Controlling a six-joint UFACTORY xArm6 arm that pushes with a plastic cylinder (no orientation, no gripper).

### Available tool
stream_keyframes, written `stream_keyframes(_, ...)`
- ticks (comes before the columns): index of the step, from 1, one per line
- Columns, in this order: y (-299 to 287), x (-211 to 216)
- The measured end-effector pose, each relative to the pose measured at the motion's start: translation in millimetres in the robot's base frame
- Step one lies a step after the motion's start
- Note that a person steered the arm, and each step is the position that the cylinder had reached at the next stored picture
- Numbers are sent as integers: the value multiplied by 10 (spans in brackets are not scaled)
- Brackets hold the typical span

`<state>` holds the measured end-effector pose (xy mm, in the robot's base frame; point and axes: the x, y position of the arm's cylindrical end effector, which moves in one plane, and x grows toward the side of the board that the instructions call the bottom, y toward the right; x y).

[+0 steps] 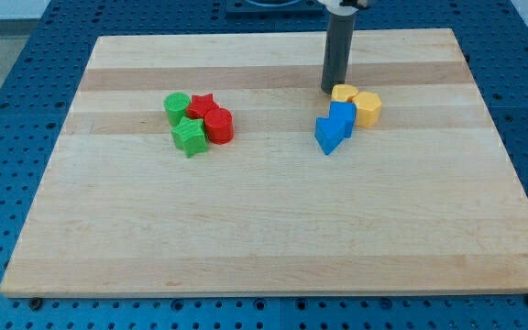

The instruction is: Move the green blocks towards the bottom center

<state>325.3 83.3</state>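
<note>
A green cylinder [177, 107] and a green star block [189, 137] sit left of the board's middle, packed against a red star block [203, 106] and a red cylinder [219, 126]. My tip [329, 89] rests on the board near the view's top, right of centre, far to the right of the green blocks. It stands just left of a yellow block [344, 93].
A second yellow block [368, 108] lies right of the first. Two blue blocks [342, 117] [328, 136] lie just below them. The wooden board [264, 229] sits on a blue perforated table [7, 82].
</note>
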Motion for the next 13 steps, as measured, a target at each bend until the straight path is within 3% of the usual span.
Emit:
stream_keyframes(2,-204,0)
stream_keyframes(6,-1841,-39)
stream_keyframes(8,-2264,-34)
stream_keyframes(13,-2277,968)
